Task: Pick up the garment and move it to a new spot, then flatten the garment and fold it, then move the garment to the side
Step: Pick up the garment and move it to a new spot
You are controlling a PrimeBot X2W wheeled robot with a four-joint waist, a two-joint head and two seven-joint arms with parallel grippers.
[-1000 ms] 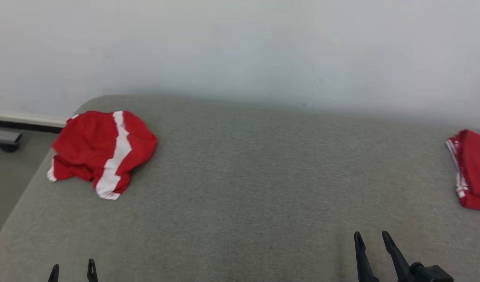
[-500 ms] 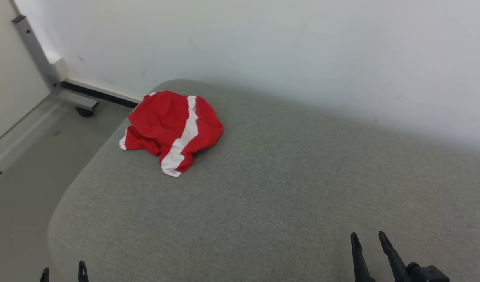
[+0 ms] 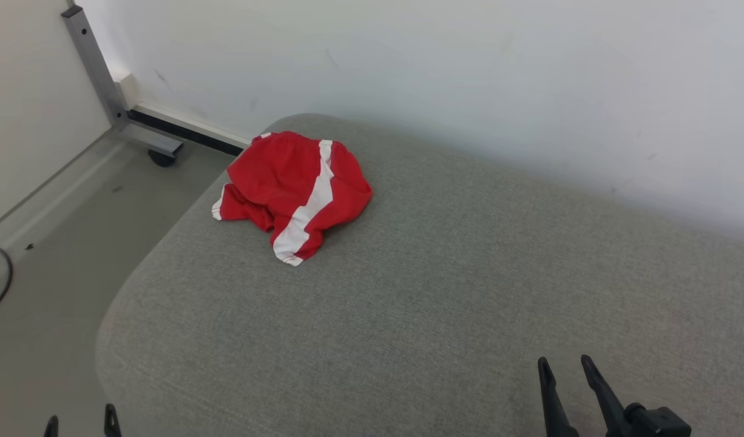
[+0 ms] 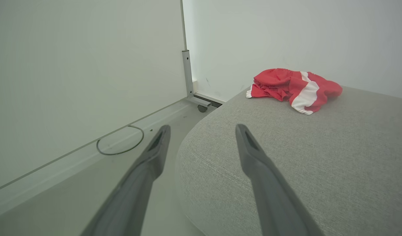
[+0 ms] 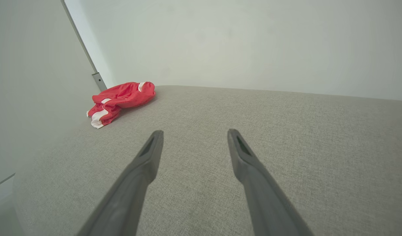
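Head view, left to right. At the cushion's (image 3: 439,273) near left corner: left gripper (image 3: 81,422), fingers spread wide, holding nothing, half over the floor. At the far left corner: garment (image 3: 293,191), red with a white stripe, crumpled in a heap, close to the wall and just inside the rounded edge (not hanging over, as far as can be told). Bare grey fabric across the middle. Along the near edge toward the right: right gripper (image 3: 564,364), fingers likewise apart, empty, well apart from the garment. Probably both parked low and wide to keep the cloth in sight before a reach. Pickup not yet begun. Long reach needed to that corner, left arm nearer. Best pinched at a raised fold; risk of catching one layer only, or dragging it off the edge.
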